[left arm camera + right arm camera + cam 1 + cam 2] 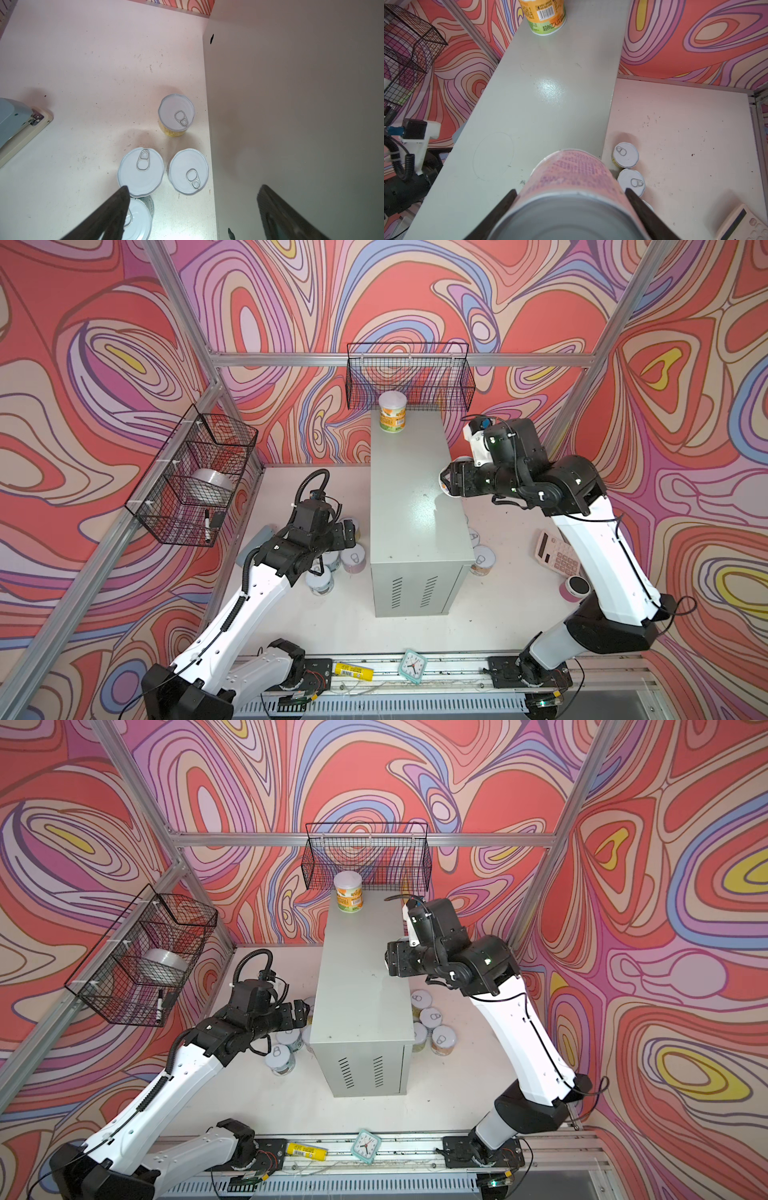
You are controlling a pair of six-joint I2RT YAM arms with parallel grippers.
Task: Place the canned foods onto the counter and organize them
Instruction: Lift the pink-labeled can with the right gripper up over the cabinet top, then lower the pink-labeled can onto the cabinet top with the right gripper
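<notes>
One orange can (392,412) on counter (411,506), R gripper (570,191) clamps pink can (571,172) at its edge (L gripper (193,187) wide, above table cans (141,170)).

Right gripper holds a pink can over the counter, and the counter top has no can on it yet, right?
Not quite. The right gripper does hold a pink can over the counter, but the top is not bare: one orange-and-green can stands at its far end, as both top views show.
</notes>
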